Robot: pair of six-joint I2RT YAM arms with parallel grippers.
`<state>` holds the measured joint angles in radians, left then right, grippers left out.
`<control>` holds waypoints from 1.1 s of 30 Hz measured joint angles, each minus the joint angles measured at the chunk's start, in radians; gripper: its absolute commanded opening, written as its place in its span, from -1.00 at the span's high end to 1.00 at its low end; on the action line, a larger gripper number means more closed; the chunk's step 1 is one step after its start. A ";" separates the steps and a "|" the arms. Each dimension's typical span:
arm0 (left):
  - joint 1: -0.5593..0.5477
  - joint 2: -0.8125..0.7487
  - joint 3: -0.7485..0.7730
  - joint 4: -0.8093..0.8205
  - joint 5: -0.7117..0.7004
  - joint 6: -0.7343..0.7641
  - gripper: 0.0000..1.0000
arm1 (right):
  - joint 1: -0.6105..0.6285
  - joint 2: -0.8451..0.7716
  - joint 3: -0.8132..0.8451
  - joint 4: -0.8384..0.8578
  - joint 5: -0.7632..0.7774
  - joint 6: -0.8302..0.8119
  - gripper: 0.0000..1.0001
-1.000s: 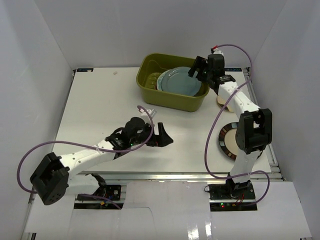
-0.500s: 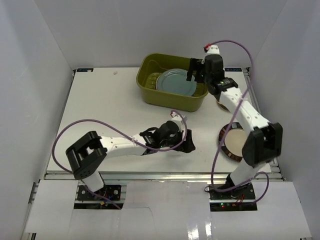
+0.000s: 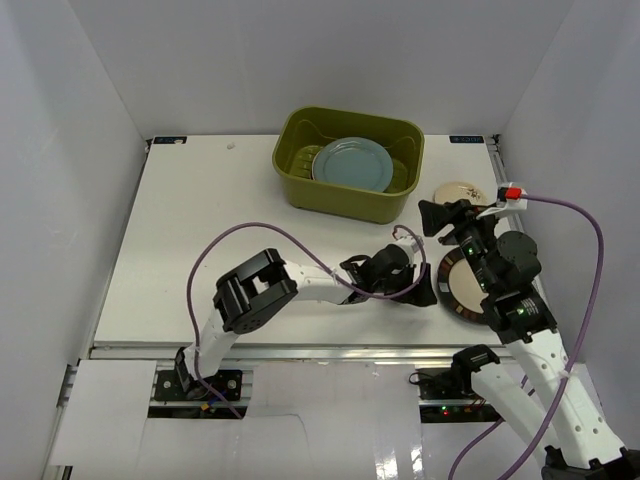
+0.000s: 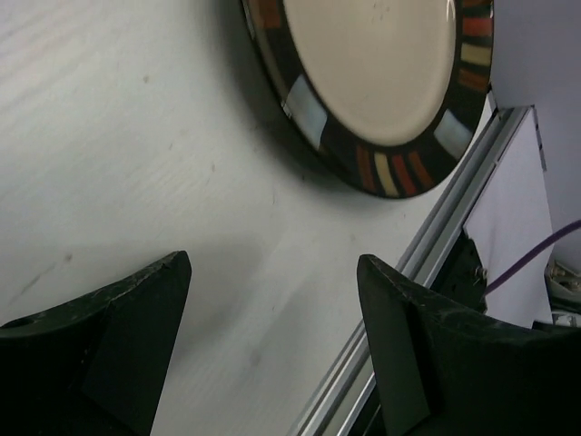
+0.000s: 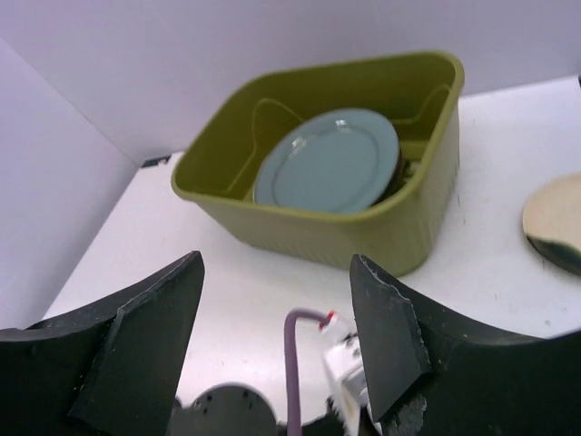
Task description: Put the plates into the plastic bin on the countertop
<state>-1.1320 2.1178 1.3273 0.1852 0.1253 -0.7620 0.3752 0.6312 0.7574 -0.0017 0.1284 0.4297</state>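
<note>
The olive-green plastic bin (image 3: 347, 196) stands at the back of the white countertop (image 3: 200, 220) with a blue-grey plate (image 3: 352, 163) leaning inside it, on top of other plates that barely show. A dark-rimmed beige plate (image 3: 462, 287) lies front right, and a small cream plate (image 3: 458, 192) lies to the right of the bin. My left gripper (image 3: 424, 289) is open and empty, low over the countertop just left of the dark-rimmed plate (image 4: 372, 73). My right gripper (image 3: 440, 215) is open and empty, raised above that plate and facing the bin (image 5: 363, 227).
The metal front rail (image 4: 408, 272) runs close by my left gripper (image 4: 272, 263). White walls enclose the countertop on three sides. Under my right gripper (image 5: 277, 263) sit the left arm's wrist and purple cable (image 5: 295, 345). The cream plate (image 5: 554, 218) lies at the right edge.
My left arm swept right along the front edge to the dark-rimmed plate. My right arm drew back from over the bin to above that plate. Both jaws narrowed slightly.
</note>
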 measured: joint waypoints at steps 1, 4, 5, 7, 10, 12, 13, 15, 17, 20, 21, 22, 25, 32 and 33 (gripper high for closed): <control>0.001 0.030 0.035 0.010 0.003 -0.006 -0.71 | 0.000 -0.019 -0.020 -0.013 -0.001 0.009 -0.43; 0.002 0.120 0.154 0.021 0.006 -0.023 -0.68 | 0.000 -0.050 -0.044 -0.051 -0.013 0.028 -0.43; 0.002 0.153 0.199 0.025 0.007 -0.027 -0.67 | 0.000 -0.060 -0.050 -0.053 -0.022 0.034 -0.43; 0.004 0.212 0.281 0.030 0.005 -0.042 -0.61 | 0.000 -0.078 -0.055 -0.056 -0.035 0.043 -0.43; 0.010 0.275 0.355 0.047 0.006 -0.069 -0.50 | 0.000 -0.102 -0.068 -0.053 -0.049 0.055 -0.43; 0.016 0.312 0.395 0.068 0.008 -0.095 -0.36 | 0.000 -0.122 -0.077 -0.055 -0.053 0.060 -0.43; 0.020 0.324 0.409 0.069 0.010 -0.103 -0.25 | 0.000 -0.132 -0.082 -0.056 -0.053 0.061 -0.43; 0.030 0.349 0.425 0.089 0.011 -0.126 0.42 | -0.001 -0.145 -0.088 -0.056 -0.053 0.063 -0.43; 0.038 0.371 0.424 0.107 0.020 -0.148 0.88 | -0.001 -0.156 -0.088 -0.056 -0.054 0.066 -0.43; 0.051 0.359 0.386 0.199 0.045 -0.231 1.00 | -0.001 -0.174 -0.088 -0.056 -0.056 0.068 -0.43; 0.051 0.339 0.359 0.219 0.044 -0.234 1.00 | -0.001 -0.180 -0.088 -0.056 -0.056 0.069 -0.43; 0.050 0.313 0.319 0.236 0.040 -0.230 1.00 | -0.001 -0.185 -0.088 -0.056 -0.057 0.070 -0.43; 0.050 0.226 0.164 0.285 0.039 -0.234 1.00 | -0.001 -0.196 -0.088 -0.058 -0.057 0.074 -0.43; 0.058 -0.060 -0.163 0.259 0.060 -0.157 1.00 | -0.001 -0.217 -0.056 -0.092 -0.061 0.088 -0.43; 0.063 -0.105 -0.192 0.242 0.062 -0.145 1.00 | -0.001 -0.222 -0.045 -0.100 -0.060 0.088 -0.43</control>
<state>-1.0695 2.0132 1.1351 0.4271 0.1871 -0.9070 0.3740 0.4091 0.7124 -0.1013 0.0681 0.5175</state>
